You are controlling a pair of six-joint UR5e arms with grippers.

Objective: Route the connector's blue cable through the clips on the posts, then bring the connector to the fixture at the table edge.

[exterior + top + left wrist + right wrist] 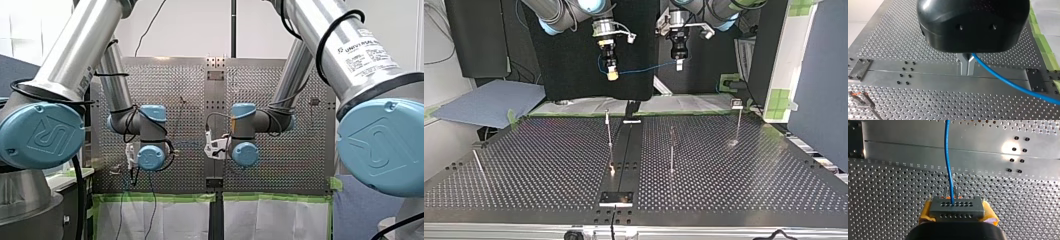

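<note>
- My right gripper [612,75] hangs well above the table [524,165], over the edge nearest the arms. Its yellow pads [926,213] are clamped on the two ends of the grey connector [957,207].
- The blue cable [1008,83] leaves the middle of the connector's face and runs through the air to my left gripper [967,66]. The metal fingers of that gripper are pinched together on the cable, also high over the same edge.
- The span between the two grippers sags only a little. It touches none of the posts, so I judge that no clip is threaded yet.
- Four thin posts stand on the table: one near the middle strip [609,131], one just across that strip [671,150], one towards the corner on my left arm's side [738,125], and one near the side edge on my right arm's side. Their clips are too small to read.
- To do this step well, lower both grippers together and hold the span lightly taut and level. Bring the cable sideways into the first clip's mouth, not down onto the post's tip.
- Let my left gripper set the cable's height and let my right gripper follow, so the connector's exit is not bent sharply.
- The dark plate [616,198] at the far edge is a joining plate, not the fixture.
</note>
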